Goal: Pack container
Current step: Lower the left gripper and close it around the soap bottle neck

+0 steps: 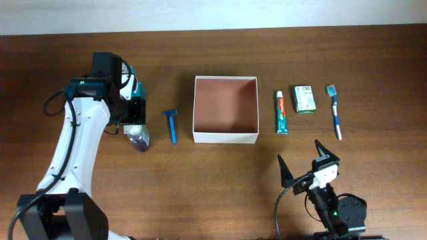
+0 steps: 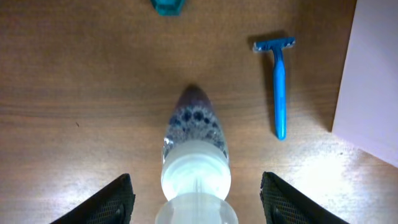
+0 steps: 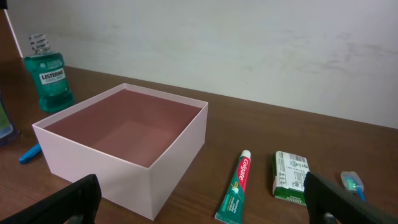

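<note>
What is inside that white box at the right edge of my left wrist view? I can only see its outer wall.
Observer: Nothing. From overhead, the container shows a bare pinkish-brown floor.
Operator: Is there anything beyond it?
Observer: Yes. A toothpaste tube, a small green-and-white carton and a toothbrush lie in a row to its right.
Operator: And the teal thing at my top edge?
Observer: Most likely the Listerine mouthwash bottle, which the right wrist view shows standing upright.
</note>
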`<state>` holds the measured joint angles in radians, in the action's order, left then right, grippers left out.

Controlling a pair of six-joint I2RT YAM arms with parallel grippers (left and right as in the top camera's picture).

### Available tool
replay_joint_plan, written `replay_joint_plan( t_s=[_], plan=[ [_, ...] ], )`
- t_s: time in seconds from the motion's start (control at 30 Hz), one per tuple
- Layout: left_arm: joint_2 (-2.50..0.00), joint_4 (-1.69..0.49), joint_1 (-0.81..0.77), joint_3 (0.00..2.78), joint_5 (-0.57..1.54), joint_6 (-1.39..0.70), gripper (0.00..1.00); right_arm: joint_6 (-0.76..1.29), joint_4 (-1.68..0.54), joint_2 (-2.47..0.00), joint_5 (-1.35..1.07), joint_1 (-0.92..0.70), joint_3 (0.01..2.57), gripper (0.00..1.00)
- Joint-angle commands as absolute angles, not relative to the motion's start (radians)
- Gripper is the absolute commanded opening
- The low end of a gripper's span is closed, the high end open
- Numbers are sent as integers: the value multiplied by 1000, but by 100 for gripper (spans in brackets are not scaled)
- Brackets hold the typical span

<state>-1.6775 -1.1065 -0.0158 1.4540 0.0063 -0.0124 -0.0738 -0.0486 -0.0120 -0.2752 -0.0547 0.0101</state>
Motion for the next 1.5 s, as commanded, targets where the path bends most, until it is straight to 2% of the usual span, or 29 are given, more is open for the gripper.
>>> replay_joint_plan(
  t_s=[0.0,0.5,0.6,1.0,1.47],
  plan=[
    [-1685,-1121,-19,1467,-1,-15,66,-63,-54,-4,-278,-51,6,99],
    [-1687,-1153,-19,1467,11,-15,65,-63,-54,-4,-278,-51,6,99],
    [-1687,-1152,-19,1467,11,-15,59,-63,-54,-4,-278,-51,6,99],
    [-1687,-1140,-19,1467,11,-15,56,-63,-54,-4,-278,-51,6,99],
    [-1710,-1146,-19,1467,11,-15,58,-63,-54,-4,-278,-51,6,99]
  ],
)
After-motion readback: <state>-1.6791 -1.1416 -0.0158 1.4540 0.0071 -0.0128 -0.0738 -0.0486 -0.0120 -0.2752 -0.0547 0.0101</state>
